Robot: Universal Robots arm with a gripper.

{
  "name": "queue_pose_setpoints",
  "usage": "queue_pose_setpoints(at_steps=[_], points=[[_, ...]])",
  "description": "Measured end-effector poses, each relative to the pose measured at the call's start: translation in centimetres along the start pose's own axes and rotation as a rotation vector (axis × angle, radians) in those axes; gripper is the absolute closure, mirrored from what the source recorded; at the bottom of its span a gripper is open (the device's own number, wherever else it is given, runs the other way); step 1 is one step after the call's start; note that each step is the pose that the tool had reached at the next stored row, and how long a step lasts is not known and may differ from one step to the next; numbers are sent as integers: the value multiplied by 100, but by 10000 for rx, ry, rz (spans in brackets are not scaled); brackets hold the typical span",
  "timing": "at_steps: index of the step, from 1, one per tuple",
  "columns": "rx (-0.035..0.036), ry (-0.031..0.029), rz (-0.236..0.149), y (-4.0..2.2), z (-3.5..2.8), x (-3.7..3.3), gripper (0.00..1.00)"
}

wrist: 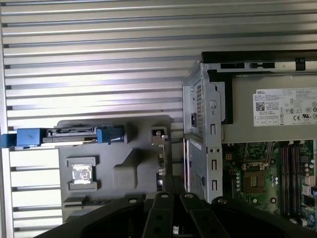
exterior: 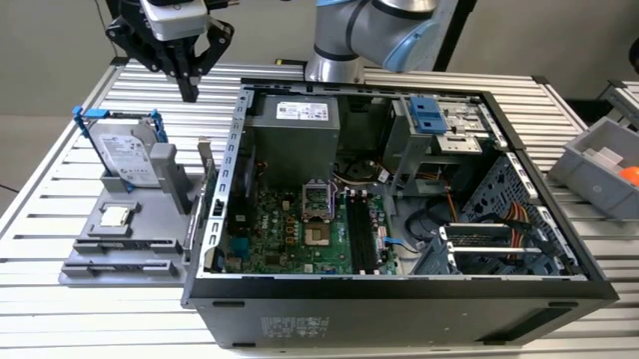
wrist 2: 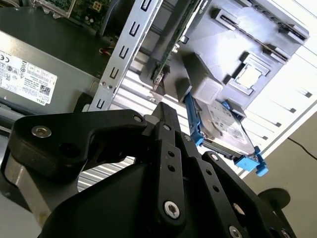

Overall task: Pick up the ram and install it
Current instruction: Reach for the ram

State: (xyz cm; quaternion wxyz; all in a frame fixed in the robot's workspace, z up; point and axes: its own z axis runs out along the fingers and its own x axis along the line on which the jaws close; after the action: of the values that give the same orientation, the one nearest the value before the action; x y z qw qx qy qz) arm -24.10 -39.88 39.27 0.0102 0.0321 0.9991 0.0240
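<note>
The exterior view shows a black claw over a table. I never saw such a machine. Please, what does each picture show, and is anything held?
This is a robot arm with a gripper, the claw. The exterior view comes from a camera off the arm; both wrist views come from cameras riding on it. On the slatted metal table stand an open computer case and a grey holder. The holder carries a hard drive in a blue frame, a processor chip and the ram, upright on edge. The gripper hangs near the holder, shut, holding nothing.
</note>
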Motion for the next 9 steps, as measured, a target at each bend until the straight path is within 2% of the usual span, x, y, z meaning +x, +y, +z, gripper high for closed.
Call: queue_pose_setpoints(at_steps=[9], points=[[-1, 0, 0, -7, -2, 109, 100]])
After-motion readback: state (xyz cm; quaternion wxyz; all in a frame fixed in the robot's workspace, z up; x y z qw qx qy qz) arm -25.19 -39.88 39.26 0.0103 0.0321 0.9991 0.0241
